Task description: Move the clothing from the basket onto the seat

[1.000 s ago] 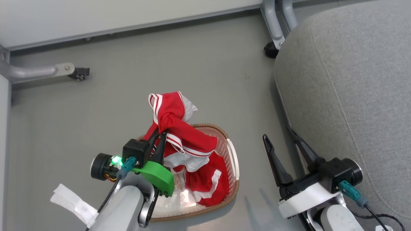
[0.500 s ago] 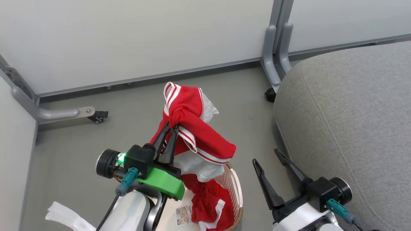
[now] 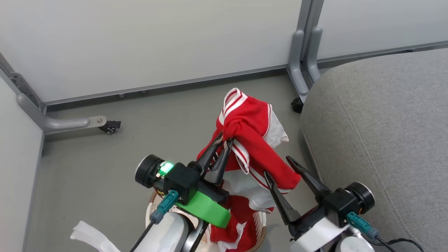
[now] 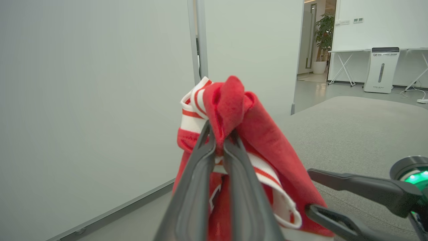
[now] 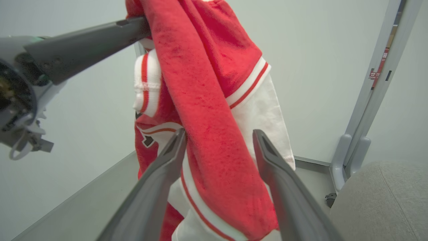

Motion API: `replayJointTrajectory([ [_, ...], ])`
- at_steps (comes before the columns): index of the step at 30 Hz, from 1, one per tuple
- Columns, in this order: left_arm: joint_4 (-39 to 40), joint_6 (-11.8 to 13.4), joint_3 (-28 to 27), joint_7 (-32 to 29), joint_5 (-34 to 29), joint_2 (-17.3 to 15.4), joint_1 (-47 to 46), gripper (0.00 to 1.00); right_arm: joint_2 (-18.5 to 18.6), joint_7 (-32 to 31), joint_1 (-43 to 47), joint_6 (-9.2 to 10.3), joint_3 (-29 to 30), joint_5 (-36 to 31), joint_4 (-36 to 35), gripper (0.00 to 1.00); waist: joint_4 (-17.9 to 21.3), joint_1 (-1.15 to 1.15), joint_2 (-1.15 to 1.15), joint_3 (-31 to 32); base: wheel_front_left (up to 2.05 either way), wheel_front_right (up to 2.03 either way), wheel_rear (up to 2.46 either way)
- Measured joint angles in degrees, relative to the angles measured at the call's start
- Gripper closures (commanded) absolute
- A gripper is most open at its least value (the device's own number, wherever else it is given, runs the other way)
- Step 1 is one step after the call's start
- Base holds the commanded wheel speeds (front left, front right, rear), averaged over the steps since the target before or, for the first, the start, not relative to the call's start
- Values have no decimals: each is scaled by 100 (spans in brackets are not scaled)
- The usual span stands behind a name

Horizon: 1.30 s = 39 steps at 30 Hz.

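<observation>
Left gripper (image 3: pixel 225 138) has its two dark fingers pressed together on a bunched fold of the red garment (image 3: pixel 255 129), and the fabric hangs from that pinch in the air, above and just beyond the basket (image 3: pixel 259 224). Its white stripes run along the upper edge, and a white panel drapes down toward the basket's brown rim. The left wrist view shows the fold pushed up past the fingertips like a small knot, with striped trim spilling down both sides of the fingers. Right gripper (image 3: pixel 278 166) stands spread wide at the lower hanging part of the same garment. In the right wrist view the red cloth falls between its two fingers, with its red edge against the inner face of one finger, though I cannot tell whether either finger actually presses on it. A second red garment (image 3: pixel 227 238) with a white strip lies crumpled inside the basket, partly hidden under the left arm's green mount (image 3: pixel 206 211). The basket sits on the grey floor (image 3: pixel 140 147) at the bottom of the head view. The seat (image 3: pixel 378 133) rises just to the right of the hanging cloth, close to it but apart, with no clothing on the part that shows.
</observation>
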State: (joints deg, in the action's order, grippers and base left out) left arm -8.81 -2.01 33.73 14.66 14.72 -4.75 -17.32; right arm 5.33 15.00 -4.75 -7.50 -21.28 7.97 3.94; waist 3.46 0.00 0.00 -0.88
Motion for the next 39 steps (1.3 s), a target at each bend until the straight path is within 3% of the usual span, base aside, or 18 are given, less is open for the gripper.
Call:
replayJointTrajectory([
  [17,444,-104,437,-175,135,82,-76,100,-7,0,-127,0,-193,9,179,0,-17,0,0,-207,0,0,0],
  [18,457,-104,445,-176,138,79,-76,100,0,0,-137,0,-219,3,207,5,-18,0,0,-218,0,0,0],
  [19,475,-104,453,-182,138,77,-81,100,0,0,-146,0,-223,3,223,28,-22,0,0,-230,0,0,0],
  [21,497,-108,465,-193,153,75,-88,100,19,0,-177,0,-252,11,253,89,-37,0,0,-245,0,0,0],
  [22,501,-108,468,-193,171,73,-90,100,34,0,-183,0,-278,13,263,100,-42,0,0,-251,0,0,0],
  [27,476,-99,449,-230,204,51,-91,98,53,0,-231,0,-325,59,287,100,-52,0,0,-306,0,0,0],
  [29,464,-94,442,-232,232,42,-91,63,52,0,-246,0,-324,66,280,100,-48,0,0,-328,0,0,0],
  [30,460,-91,435,-232,232,32,-91,56,51,0,-253,0,-323,69,277,100,-44,0,0,-341,0,0,0],
  [31,454,-68,428,-232,235,25,-91,41,48,0,-261,0,-322,75,269,100,-39,0,0,-353,0,0,0],
  [32,448,-51,424,-231,236,21,-91,13,46,0,-268,0,-321,75,260,100,-34,0,0,-360,0,0,0],
  [33,442,-43,411,-231,236,11,-91,0,43,0,-273,0,-316,78,250,100,-26,0,0,-368,0,0,0],
  [39,424,52,367,-222,236,-29,-95,0,32,0,-276,0,-269,97,196,100,8,0,0,-408,0,0,0],
])
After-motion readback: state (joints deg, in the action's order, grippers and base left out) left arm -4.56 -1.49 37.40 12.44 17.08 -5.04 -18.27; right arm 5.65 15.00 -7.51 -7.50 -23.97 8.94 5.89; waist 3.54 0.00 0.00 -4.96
